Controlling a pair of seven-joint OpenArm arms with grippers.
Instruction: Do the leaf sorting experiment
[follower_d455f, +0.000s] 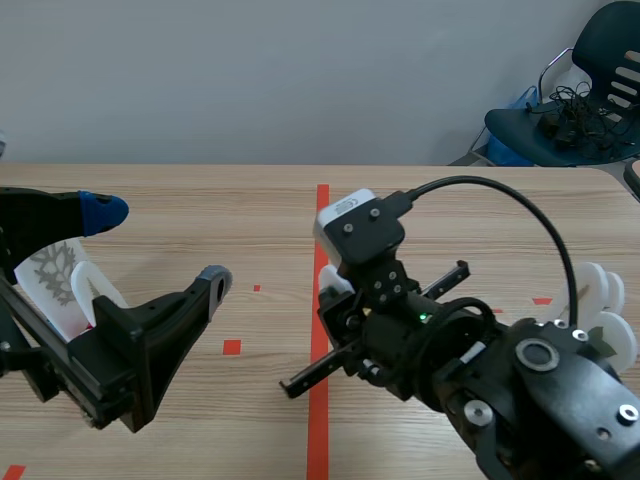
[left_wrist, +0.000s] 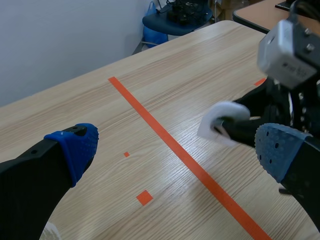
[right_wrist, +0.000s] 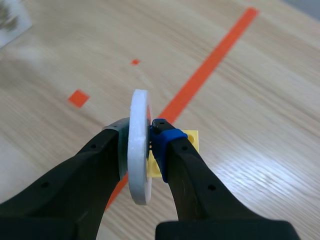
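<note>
My right gripper (right_wrist: 140, 132) is shut on a white disc (right_wrist: 138, 160) held upright on its edge, with a small yellow square piece (right_wrist: 193, 138) showing behind the blue-padded finger. In the scene view that gripper (follower_d455f: 340, 300) and disc (follower_d455f: 328, 278) hang just above the red centre line. Across the line, the left wrist view shows the same disc (left_wrist: 222, 119) ahead of my left gripper (left_wrist: 175, 150). My left gripper (follower_d455f: 158, 247) stands wide open with nothing in it. Behind it a white card with a grey leaf print (follower_d455f: 52, 272) leans beside a white disc (follower_d455f: 97, 290).
Several more white discs (follower_d455f: 603, 305) stand at the table's right edge behind the right arm. Beyond the far right corner is a dark chair with cables (follower_d455f: 585, 100). A black bar (follower_d455f: 320, 370) juts from the right arm's wrist, low over the table.
</note>
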